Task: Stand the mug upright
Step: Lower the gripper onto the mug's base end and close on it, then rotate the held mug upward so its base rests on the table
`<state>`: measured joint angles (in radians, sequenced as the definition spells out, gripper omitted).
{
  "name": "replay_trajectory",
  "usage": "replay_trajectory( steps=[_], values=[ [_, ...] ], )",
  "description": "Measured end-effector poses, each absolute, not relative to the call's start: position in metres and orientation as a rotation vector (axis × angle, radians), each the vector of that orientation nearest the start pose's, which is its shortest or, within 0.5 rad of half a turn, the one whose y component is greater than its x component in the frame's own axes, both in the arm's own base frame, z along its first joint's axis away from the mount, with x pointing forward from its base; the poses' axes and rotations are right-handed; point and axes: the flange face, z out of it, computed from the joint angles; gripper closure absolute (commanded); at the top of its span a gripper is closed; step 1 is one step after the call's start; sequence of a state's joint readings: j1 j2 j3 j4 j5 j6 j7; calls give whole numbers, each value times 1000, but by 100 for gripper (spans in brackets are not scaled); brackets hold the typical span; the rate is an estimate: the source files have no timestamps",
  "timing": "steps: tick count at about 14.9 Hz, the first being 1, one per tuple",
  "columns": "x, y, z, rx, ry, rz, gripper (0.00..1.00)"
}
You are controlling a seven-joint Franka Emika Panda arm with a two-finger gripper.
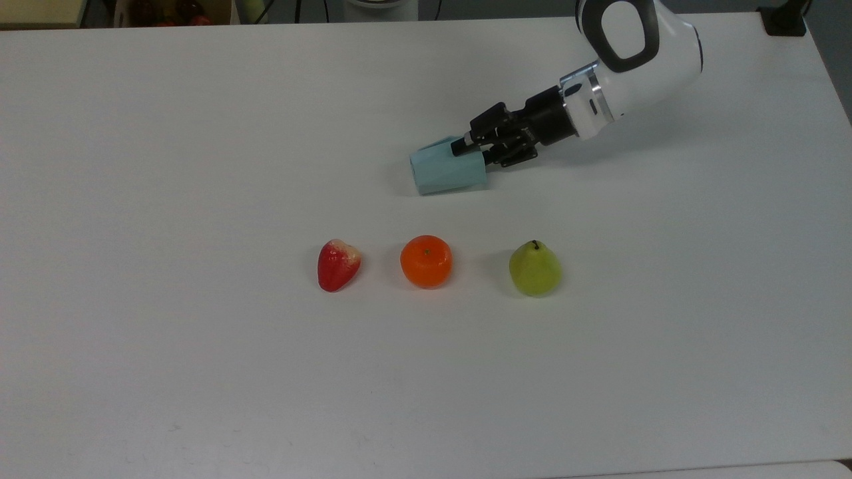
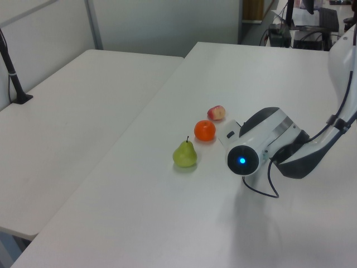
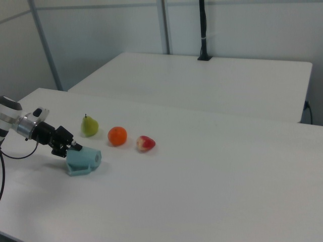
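The pale blue faceted mug (image 1: 444,169) lies on its side on the white table (image 1: 200,133), its mouth facing the top view's right. My gripper (image 1: 473,154) is low at that mouth, open, with one black finger over the mug's upper side and the other at the rim opening. The right view has the gripper (image 3: 72,147) touching the top edge of the mug (image 3: 84,160). In the left view the arm's wrist (image 2: 244,159) hides the mug.
A strawberry (image 1: 338,265), an orange (image 1: 426,261) and a green pear (image 1: 534,269) stand in a row nearer the front, apart from the mug. A second white table (image 3: 202,80) lies beyond a gap.
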<state>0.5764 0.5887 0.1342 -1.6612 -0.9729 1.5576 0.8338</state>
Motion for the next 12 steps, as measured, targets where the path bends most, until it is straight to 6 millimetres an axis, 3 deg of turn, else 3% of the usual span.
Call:
replay_trajectory(
  steps=[3, 6, 12],
  values=[
    [538, 322, 274, 2038, 211, 156, 100],
    [542, 312, 276, 2023, 183, 137, 100],
    [558, 282, 312, 2051, 110, 109, 100]
  ],
)
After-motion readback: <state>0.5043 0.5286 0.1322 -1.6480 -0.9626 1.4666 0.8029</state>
